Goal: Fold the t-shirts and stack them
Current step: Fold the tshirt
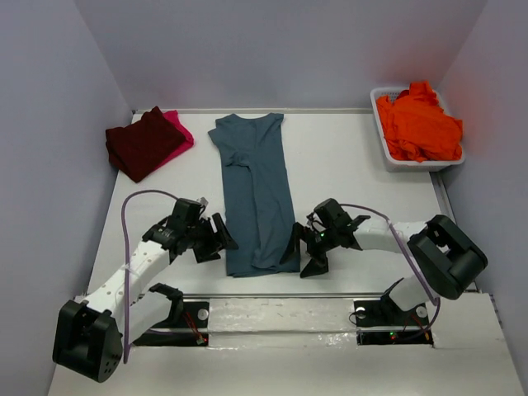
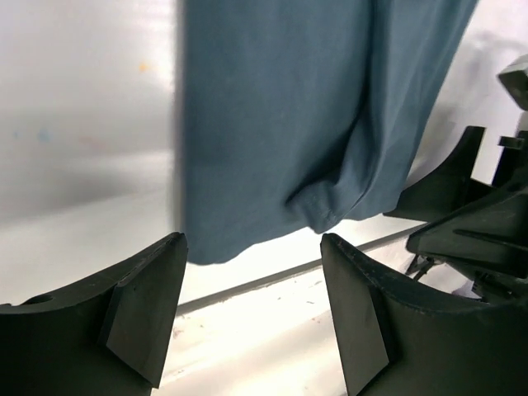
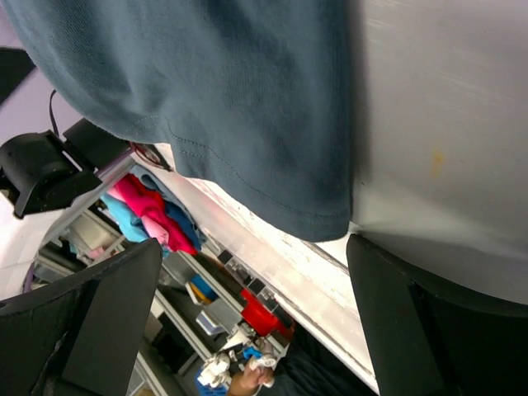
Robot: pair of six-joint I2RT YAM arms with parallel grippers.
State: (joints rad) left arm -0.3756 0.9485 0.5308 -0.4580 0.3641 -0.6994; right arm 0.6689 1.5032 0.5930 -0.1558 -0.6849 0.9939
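A: Where did the teal-blue shirt (image 1: 254, 198) lie?

B: Flat on the desk (image 1: 355, 165), down the middle. It was folded into a long narrow strip, collar at the far end, hem towards the arms.

A: And the claws?

B: The left claw (image 1: 219, 242) sat just beside the near left corner of the strip, its fingers spread and holding nothing. The right claw (image 1: 302, 256) sat at the near right corner, also spread and empty. In both wrist views the hem showed beyond the open fingers, not between them.

A: What else was around?

B: A maroon shirt (image 1: 142, 142) lay folded at the far left, on top of a pink shirt (image 1: 181, 134) that peeked out at its right edge. At the far right a white tub (image 1: 388, 157) held a crumpled heap of orange shirts (image 1: 419, 124). Both were well apart from the strip.

A: Anything crowding the claws?

B: Only each other. They faced one another across the hem, and the left wrist view caught the right claw's black fingers close beyond the cloth.
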